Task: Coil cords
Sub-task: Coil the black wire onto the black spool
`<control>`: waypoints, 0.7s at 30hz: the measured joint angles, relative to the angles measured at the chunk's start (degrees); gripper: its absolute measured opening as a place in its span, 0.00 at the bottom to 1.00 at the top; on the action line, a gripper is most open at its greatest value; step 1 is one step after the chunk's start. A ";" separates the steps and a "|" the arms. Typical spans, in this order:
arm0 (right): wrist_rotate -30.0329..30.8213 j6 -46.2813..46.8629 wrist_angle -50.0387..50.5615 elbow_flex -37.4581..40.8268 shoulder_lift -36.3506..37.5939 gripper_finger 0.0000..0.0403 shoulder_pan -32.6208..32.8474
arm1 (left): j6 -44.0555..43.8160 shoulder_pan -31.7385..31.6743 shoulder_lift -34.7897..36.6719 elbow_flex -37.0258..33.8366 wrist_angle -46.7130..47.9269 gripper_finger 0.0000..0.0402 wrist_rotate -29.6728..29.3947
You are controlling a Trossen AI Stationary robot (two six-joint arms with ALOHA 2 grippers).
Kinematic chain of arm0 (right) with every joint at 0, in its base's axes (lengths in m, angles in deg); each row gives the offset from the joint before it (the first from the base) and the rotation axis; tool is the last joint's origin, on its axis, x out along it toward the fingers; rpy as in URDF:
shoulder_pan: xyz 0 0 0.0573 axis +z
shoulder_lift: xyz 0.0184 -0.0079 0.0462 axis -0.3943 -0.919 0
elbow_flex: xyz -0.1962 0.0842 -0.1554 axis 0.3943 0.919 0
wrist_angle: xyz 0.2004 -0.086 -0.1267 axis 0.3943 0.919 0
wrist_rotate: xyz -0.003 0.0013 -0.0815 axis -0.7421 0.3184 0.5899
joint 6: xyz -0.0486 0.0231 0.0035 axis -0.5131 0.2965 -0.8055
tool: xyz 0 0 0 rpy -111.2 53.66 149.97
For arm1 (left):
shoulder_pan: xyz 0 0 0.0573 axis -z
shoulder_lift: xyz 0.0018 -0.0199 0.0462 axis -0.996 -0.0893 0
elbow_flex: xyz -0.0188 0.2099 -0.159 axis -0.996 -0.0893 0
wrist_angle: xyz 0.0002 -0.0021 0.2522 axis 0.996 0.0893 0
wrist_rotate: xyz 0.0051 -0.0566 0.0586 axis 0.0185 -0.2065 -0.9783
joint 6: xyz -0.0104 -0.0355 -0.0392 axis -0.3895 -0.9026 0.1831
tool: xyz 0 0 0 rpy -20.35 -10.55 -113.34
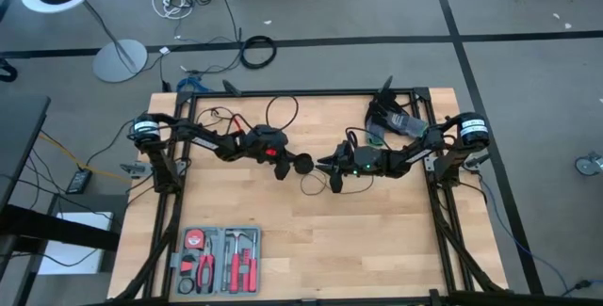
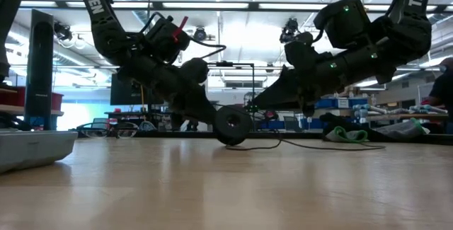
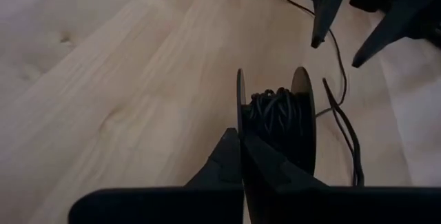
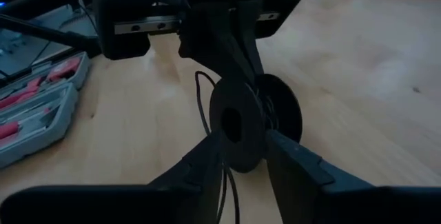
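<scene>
Black cord [image 3: 275, 110] sat wound on a spool [image 4: 249, 124] pinched by the left gripper [image 3: 241, 156]; the right gripper [image 4: 242, 156] was just beside it, fingers parted.

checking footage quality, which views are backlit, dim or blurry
Low view: bright ceiling lights behind, so both arms and the spool read as silhouettes. Right wrist view: dim, the right claw soft up close. Left wrist view: evenly lit wood, the left claw dark and blurred.
</scene>
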 joint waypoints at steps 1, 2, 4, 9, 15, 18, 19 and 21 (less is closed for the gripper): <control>-0.01 0.04 0.17 0.01 0.00 0.29 0.00 | 0.03 0.00 0.00 0.00 0.02 0.00 -0.09; -0.03 0.16 0.41 0.01 0.00 0.29 0.02 | 0.14 0.00 0.00 0.00 0.06 0.00 -0.24; -0.11 1.03 0.84 0.07 0.00 0.29 0.08 | 0.39 -0.02 0.00 0.00 0.19 0.00 -0.27; -1.87 4.79 1.13 0.09 0.00 0.29 1.02 | 1.03 -0.07 0.00 0.00 0.44 0.00 -0.41; -2.09 5.11 8.02 0.14 -0.02 0.28 3.38 | 1.51 -0.11 0.00 0.00 0.48 0.00 -0.37; 0.67 4.67 8.84 0.14 -0.04 0.28 4.10 | 1.51 -0.11 0.00 -0.02 0.50 0.00 -0.33; 1.53 4.31 8.74 0.14 -0.04 0.28 4.24 | 1.53 -0.11 0.00 -0.02 0.50 0.00 -0.30; 3.03 3.48 8.85 0.14 -0.04 0.28 4.28 | 1.53 -0.13 0.00 -0.02 0.52 0.00 -0.29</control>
